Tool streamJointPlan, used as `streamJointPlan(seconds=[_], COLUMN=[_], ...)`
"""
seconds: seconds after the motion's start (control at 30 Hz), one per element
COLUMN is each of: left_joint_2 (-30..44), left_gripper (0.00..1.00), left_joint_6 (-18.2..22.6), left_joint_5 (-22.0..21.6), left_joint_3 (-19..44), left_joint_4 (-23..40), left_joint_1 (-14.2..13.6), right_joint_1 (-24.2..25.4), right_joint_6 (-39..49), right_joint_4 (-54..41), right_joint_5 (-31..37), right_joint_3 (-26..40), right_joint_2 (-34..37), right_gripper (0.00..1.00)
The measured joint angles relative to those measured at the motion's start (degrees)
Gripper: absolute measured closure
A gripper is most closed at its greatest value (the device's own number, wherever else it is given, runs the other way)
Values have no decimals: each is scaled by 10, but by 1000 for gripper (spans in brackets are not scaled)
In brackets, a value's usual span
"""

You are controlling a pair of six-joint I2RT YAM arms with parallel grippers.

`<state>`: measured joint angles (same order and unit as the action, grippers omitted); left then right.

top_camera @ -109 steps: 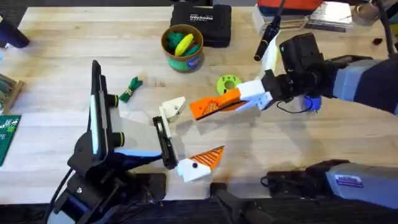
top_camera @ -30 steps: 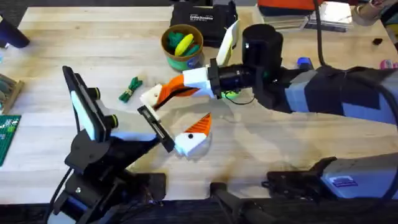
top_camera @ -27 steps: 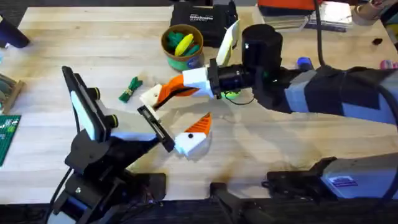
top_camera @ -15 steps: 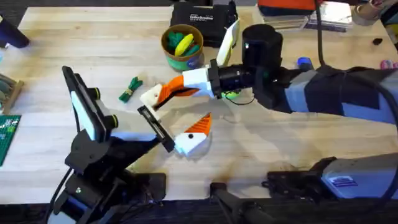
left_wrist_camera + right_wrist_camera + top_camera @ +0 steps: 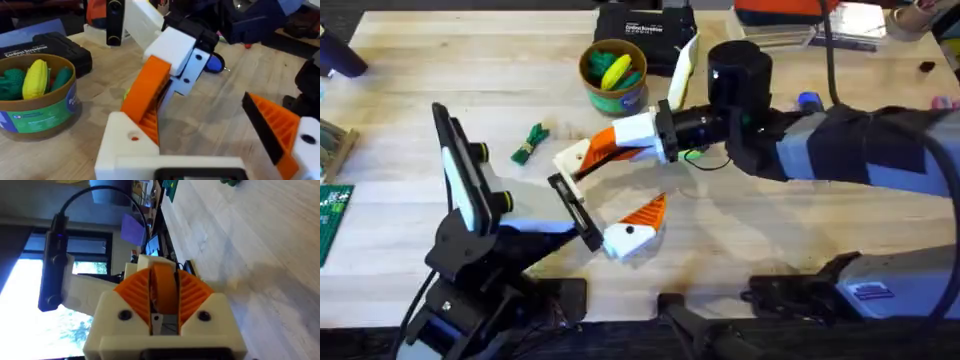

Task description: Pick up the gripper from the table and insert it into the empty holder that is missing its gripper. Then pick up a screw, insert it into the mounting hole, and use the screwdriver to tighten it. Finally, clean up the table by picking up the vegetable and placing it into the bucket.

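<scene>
Fingers of the right gripper (image 5: 605, 150) are opening around the small orange ribbed wedge finger (image 5: 164, 293), its tip touching the boxy white bare holder (image 5: 131, 145) on the left gripper (image 5: 602, 205), which gapes wide with one orange finger (image 5: 645, 212) mounted. At eleven o'clock, one green leafy toy vegetable (image 5: 530, 143) lies on the pale wooden table (image 5: 440, 70); at twelve, one brown-rimmed green bucket (image 5: 614, 74).

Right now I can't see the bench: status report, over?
Right gripper opening around the orange finger, at left arm's holder. Left gripper open. Vegetable on table, outside bucket.
</scene>
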<state>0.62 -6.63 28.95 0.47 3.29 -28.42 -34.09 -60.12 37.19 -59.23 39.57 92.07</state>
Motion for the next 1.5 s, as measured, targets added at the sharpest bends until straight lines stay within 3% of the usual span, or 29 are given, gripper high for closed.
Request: streamJointPlan(seconds=[0.3, 0.57, 0.77, 0.87, 1.03, 1.33, 1.4, 1.5], left_joint_2=[0, 0, -3, -3, -3, -3, -3, -3], left_gripper=[15, 15, 15, 15, 15, 15, 15, 15], left_joint_6=[6, 22, 22, 22, 22, 22, 22, 22], left_joint_5=[22, 56, 98, 108, 116, 120, 120, 120], left_joint_3=[0, 0, 0, 0, 0, 0, 0, 0], left_joint_4=[0, -1, 0, 1, 1, 1, 1, 1], left_joint_1=[-1, -7, -19, -20, -20, -20, -20, -20], right_joint_1=[13, 38, 44, 51, 71, 130, 142, 158], right_joint_6=[2, 4, 5, 6, 6, 72, 96, 141], right_joint_4=[-3, -9, -2, -1, -1, -6, -32, -142], right_joint_5=[-32, -91, -132, -147, -148, -43, -19, 22], right_joint_3=[0, 0, -1, -1, -1, 3, 16, 47], right_joint_2=[0, 14, 15, 15, 15, 15, 15, 7], right_gripper=[693, 476, 241, 25, 10, 7, 7, 6])
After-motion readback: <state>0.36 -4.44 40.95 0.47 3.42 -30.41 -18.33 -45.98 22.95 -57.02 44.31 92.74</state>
